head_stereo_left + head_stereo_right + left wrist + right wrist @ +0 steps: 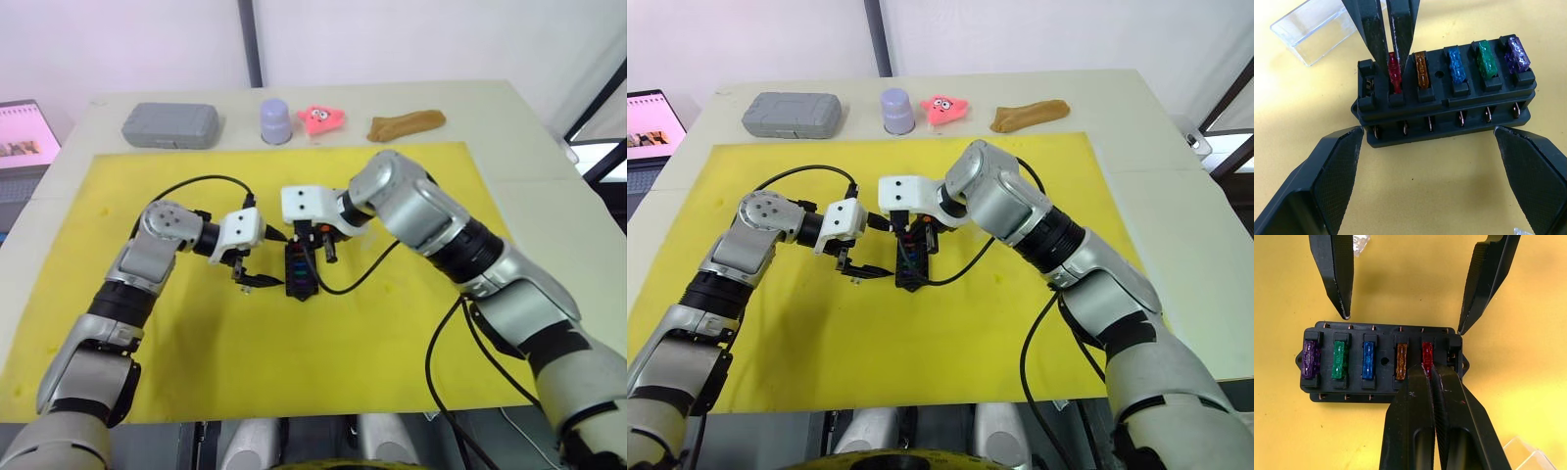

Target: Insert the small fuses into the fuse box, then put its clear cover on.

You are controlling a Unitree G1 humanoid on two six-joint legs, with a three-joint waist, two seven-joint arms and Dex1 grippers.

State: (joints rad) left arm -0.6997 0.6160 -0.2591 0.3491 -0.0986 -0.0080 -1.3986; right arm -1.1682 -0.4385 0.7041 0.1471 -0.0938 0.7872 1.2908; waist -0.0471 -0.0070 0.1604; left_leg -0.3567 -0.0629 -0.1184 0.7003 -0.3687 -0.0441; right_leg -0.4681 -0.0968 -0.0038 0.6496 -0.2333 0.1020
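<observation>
Five fuses in, one slot left

The fuse box (297,273) sits mid yellow mat (392,343), long axis between the left gripper (1427,181)'s wide-open, empty jaws. The right gripper (1431,374)'s jaws are pinched together on the red fuse (1427,353), right beside the empty end slot (1454,356). The clear cover (1312,34) lies just beside the box.

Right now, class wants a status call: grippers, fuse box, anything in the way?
Left gripper open, straddling fuse box. Right gripper shut on red fuse, at its slot. End slot empty; clear cover off, beside the box.

Bright even light, soft shadows on the yellow mat (392,333), wrist views sharp, foreground fingers (1337,181) slightly soft
</observation>
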